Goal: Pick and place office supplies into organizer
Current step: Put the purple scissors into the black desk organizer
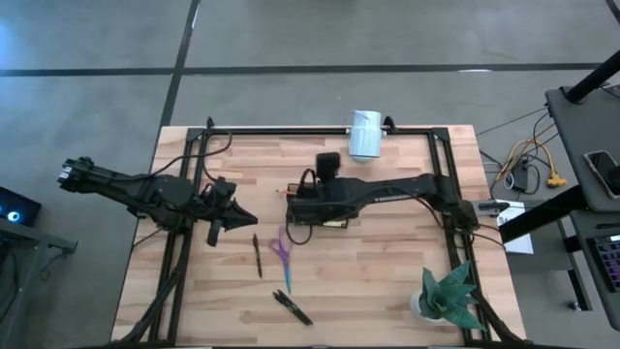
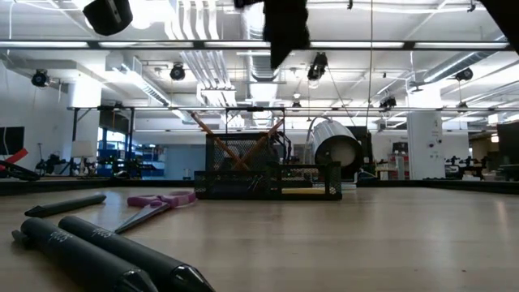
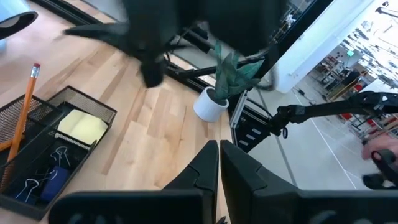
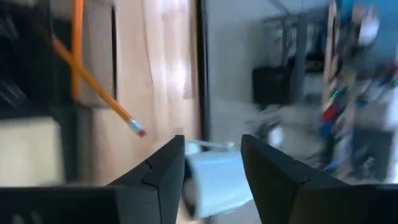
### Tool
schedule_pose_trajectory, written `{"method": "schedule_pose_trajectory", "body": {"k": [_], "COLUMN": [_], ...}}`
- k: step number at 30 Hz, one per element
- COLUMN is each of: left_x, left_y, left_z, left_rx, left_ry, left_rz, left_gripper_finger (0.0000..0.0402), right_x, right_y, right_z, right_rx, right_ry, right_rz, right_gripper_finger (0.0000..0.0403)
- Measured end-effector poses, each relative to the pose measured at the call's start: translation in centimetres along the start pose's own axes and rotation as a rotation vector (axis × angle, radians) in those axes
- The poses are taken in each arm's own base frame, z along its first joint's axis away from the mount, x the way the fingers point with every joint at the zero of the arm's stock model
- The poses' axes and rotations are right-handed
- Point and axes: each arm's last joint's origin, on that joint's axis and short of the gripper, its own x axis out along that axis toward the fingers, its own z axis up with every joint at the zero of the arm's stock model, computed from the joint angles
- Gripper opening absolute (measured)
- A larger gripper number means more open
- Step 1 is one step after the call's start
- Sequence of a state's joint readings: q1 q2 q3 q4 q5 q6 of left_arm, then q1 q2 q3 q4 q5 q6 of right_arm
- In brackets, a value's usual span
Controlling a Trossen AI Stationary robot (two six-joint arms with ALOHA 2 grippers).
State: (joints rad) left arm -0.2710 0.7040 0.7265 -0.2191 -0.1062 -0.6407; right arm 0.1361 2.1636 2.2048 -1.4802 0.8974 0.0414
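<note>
Low view first: two black cylindrical markers point(image 2: 105, 259) lie nearest the camera on the pale wooden table point(image 2: 365, 243), well in front of the black wire-mesh organizer point(image 2: 268, 174). Just beyond the markers, nearer the organizer, lie a black pen point(image 2: 65, 204) and the purple-handled scissors point(image 2: 154, 207), both flat on the wood. The organizer itself stands at the table's middle, two orange pencils point(image 2: 243, 146) leaning crossed inside it. In the left wrist view a pale yellow square sticky-note pad point(image 3: 81, 126) fills one compartment of the organizer, and silver-handled binder clips point(image 3: 43, 177) lie in the compartment beside that. The right gripper point(image 4: 211, 168) hangs above the organizer, its jaws parted with nothing between them. The left gripper point(image 3: 219, 168) waits off to one side of the organizer, jaws pressed together and empty. Behind the organizer lies a white cylinder point(image 2: 336, 146) on its side; a green spiky plant in a white pot point(image 1: 448, 296) stands at the table corner, well apart from the organizer.
</note>
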Motion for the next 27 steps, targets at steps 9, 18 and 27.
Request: {"method": "schedule_pose_trajectory", "body": {"k": [9, 18, 27], "left_x": [0.0, 0.2, 0.2], "left_y": [0.0, 0.0, -0.2], "left_z": [0.0, -0.1, -0.3], "left_rx": [0.003, 0.0, -0.006], "left_ry": [0.001, 0.007, 0.075], "left_rz": [0.001, 0.005, -0.085], "left_gripper_finger": [0.0, 0.0, 0.0], "right_x": [-7.9, -12.4, -12.2], "right_y": [2.2, 7.1, 10.2], "right_z": [0.5, 0.6, 0.1], "right_rx": [0.738, 0.954, 0.978], "right_ry": [-0.094, -0.124, -0.074], "right_rz": [0.42, 0.664, 0.695], "right_gripper_finger": [0.0155, 0.015, 0.015]}}
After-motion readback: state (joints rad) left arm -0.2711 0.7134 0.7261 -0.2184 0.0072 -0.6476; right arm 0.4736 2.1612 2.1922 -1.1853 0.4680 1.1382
